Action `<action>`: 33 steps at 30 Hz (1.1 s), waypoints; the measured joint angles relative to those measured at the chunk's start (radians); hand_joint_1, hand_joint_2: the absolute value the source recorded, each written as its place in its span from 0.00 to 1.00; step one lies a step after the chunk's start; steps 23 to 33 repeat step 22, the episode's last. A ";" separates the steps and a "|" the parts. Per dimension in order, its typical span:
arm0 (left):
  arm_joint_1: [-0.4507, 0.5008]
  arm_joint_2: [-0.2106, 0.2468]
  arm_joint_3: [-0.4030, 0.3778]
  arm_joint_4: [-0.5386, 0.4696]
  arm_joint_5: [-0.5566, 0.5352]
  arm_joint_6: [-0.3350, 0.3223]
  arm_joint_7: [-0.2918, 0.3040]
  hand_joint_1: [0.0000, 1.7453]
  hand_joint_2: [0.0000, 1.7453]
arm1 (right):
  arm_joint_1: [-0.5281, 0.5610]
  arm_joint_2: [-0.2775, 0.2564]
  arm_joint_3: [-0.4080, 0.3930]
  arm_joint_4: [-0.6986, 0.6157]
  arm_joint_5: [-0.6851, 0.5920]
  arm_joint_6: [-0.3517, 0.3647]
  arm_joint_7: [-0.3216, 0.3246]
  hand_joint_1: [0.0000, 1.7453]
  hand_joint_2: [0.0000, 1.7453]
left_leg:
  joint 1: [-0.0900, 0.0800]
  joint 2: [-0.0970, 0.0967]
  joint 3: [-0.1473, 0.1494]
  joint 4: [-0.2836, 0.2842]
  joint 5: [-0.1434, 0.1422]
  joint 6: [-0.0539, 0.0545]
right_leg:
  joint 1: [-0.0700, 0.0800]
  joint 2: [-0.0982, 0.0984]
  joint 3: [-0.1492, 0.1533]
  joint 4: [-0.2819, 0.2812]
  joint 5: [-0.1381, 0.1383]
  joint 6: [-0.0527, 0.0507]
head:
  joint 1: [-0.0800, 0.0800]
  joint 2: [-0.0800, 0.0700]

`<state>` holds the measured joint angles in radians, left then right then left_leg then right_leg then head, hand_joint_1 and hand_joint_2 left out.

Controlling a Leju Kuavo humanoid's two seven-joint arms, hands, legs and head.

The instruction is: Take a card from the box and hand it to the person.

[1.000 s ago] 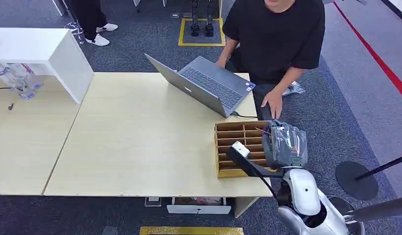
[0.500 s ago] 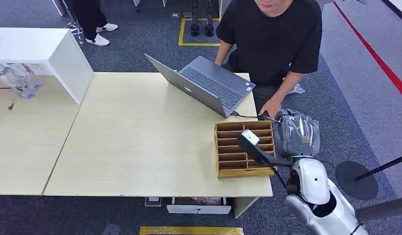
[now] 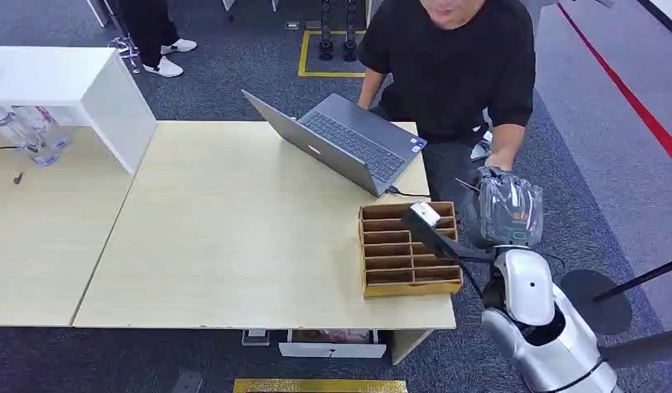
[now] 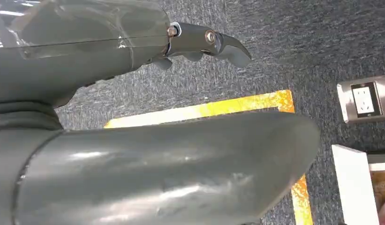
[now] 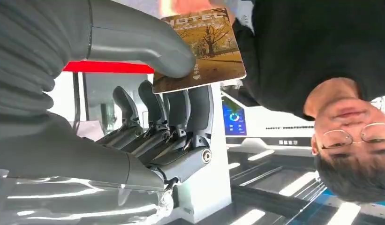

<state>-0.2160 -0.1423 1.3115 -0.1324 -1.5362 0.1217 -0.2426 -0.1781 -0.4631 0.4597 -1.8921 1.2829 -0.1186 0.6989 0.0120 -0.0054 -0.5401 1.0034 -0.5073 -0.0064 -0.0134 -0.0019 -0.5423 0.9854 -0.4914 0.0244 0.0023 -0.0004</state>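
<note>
While seen from the head: right hand (image 3: 506, 211), wrapped in clear plastic, hovering past the table's right edge, just beside the person's hand (image 3: 489, 173) reaching down to it.
Right hand, wrist view: grasping a brown card printed with a tree and the word HOTEL (image 5: 199, 49), thick grey thumb (image 5: 148, 40) pressing on the card's face, darker fingers (image 5: 181, 110) lying behind it.
Card, where: pinched in the right hand, out of the box, standing up past the fingertips; a blurred pinkish fingertip of the person showing at its far edge, contact not being clear enough to call.
Card, head view: hiding under the plastic-wrapped hand, too small to make out.
Box: brown wooden box divided into slots (image 3: 406, 248), sitting at the near right corner of the pale wooden table (image 3: 234, 237), well apart from the card now.
Person: wearing a black T-shirt (image 3: 459, 57), sitting at the table's far right corner, one arm going to the open grey laptop (image 3: 340, 139), the other going down toward the right hand.
Left hand, wrist view: left hand (image 4: 134, 42) hanging over dark grey carpet (image 4: 293, 42) with a yellow floor stripe (image 4: 204, 110) below it; holding nothing, one dark fingertip (image 4: 230, 47) sticking out bent, the rest hiding behind the cover, so clenched or released cannot be told.
Also by the left wrist: silver floor socket plate (image 4: 364, 99) lying in the carpet.
Far left, head view: white cabinet (image 3: 70, 90) standing on the neighbouring table.
</note>
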 joint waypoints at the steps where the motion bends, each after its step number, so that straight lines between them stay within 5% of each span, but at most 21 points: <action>1: 0.000 0.000 -0.002 0.000 0.000 0.000 0.001 0.00 0.00 | -0.002 0.000 -0.004 0.003 -0.004 -0.001 0.000 0.77 1.00 | 0.000 0.000 0.000 0.000 0.000 0.000 | 0.000 0.000 0.000 0.000 0.000 0.000 | 0.000 0.000; 15: 0.000 0.000 -0.023 0.000 0.000 0.000 0.009 0.00 0.00 | -0.007 -0.014 -0.039 0.046 -0.007 -0.020 0.000 0.75 1.00 | 0.000 0.000 0.000 0.000 0.000 0.000 | 0.000 0.000 0.000 0.000 0.000 0.000 | 0.000 0.000; 16: 0.000 0.000 -0.024 0.000 0.000 0.000 0.011 0.00 0.00 | -0.005 -0.014 -0.039 0.048 -0.004 -0.024 0.000 0.46 1.00 | 0.000 0.000 0.000 0.000 0.000 0.000 | 0.000 0.000 0.000 0.000 0.000 0.000 | 0.000 0.000; 17: 0.001 0.000 -0.029 0.000 0.000 0.000 0.012 0.00 0.00 | -0.004 -0.014 -0.039 0.051 0.000 -0.026 0.000 0.00 1.00 | 0.000 0.000 0.000 0.000 0.000 0.000 | 0.000 0.000 0.000 0.000 0.000 0.000 | 0.000 0.000; 22: 0.000 -0.002 -0.041 0.000 0.000 -0.002 0.016 0.00 0.00 | 0.000 -0.014 -0.039 0.060 -0.015 0.033 0.000 0.00 1.00 | 0.000 0.000 0.000 0.000 0.000 0.000 | 0.000 0.000 0.000 0.000 0.000 0.000 | 0.000 0.000; 33: 0.000 -0.002 -0.041 0.000 0.000 -0.002 0.016 0.00 0.00 | 0.000 -0.014 -0.039 0.060 -0.015 0.033 0.000 0.00 1.00 | 0.000 0.000 0.000 0.000 0.000 0.000 | 0.000 0.000 0.000 0.000 0.000 0.000 | 0.000 0.000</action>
